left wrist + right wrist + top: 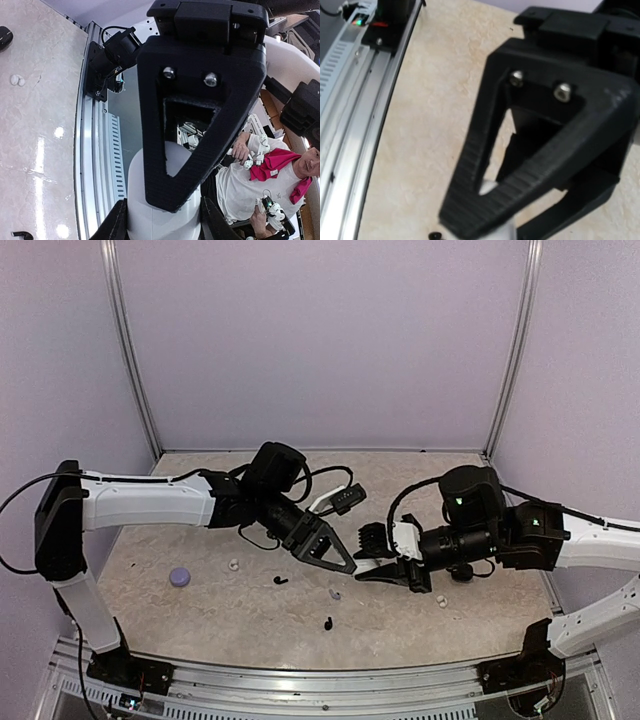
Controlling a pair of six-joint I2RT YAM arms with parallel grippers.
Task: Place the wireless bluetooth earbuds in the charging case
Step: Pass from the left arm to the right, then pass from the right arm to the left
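A white charging case [374, 554] hangs above the table's middle, between my two grippers. My right gripper [368, 568] is closing on it. In the right wrist view [485, 220] the white case [489, 188] shows behind the fingertip. My left gripper [350, 568] meets it tip to tip. In the left wrist view [170, 202] one finger lies across the case [160, 220] and the other finger is hidden. Loose earbuds lie on the table: a white one [234, 564], a second white one [441, 602], two black ones [280, 580] [328, 623] and a lavender one [335, 594].
A closed lavender case [180, 577] sits at the left of the table. The metal front rail [330, 685] runs along the near edge and purple walls close in the back and sides. A dark rounded object [2, 37] shows at the edge of the left wrist view.
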